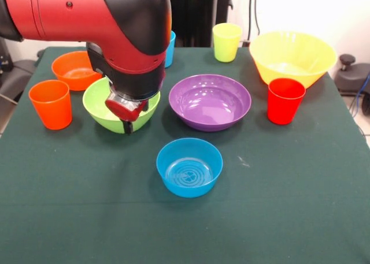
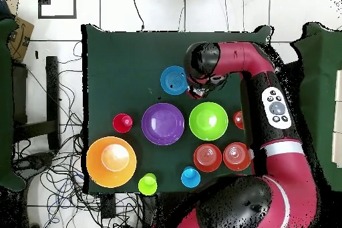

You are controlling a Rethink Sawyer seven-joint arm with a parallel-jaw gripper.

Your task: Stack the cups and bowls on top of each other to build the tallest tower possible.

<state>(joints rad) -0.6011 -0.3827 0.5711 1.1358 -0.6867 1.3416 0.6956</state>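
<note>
We see no tower yet: the small blue plastic bowl [image 1: 189, 167] sits alone at the near middle of the dark green cloth-covered table [image 1: 289, 183], with the wide purple plastic bowl [image 1: 210, 101] behind it, the medium lime green plastic bowl [image 1: 99, 102] to its left, and the large yellow plastic bowl [image 1: 292, 55] at the far right. The orange plastic cup [image 1: 51, 104], red plastic cup [image 1: 285, 100] and yellow-green plastic cup [image 1: 226, 41] each stand upright and apart, and a small orange plastic bowl [image 1: 75, 69] lies behind the orange cup. The red and black arm's gripper [image 1: 127, 115] hangs in front of the lime green bowl's near rim, though from here we cannot tell how far its fingers are spread or whether it touches the rim.
</note>
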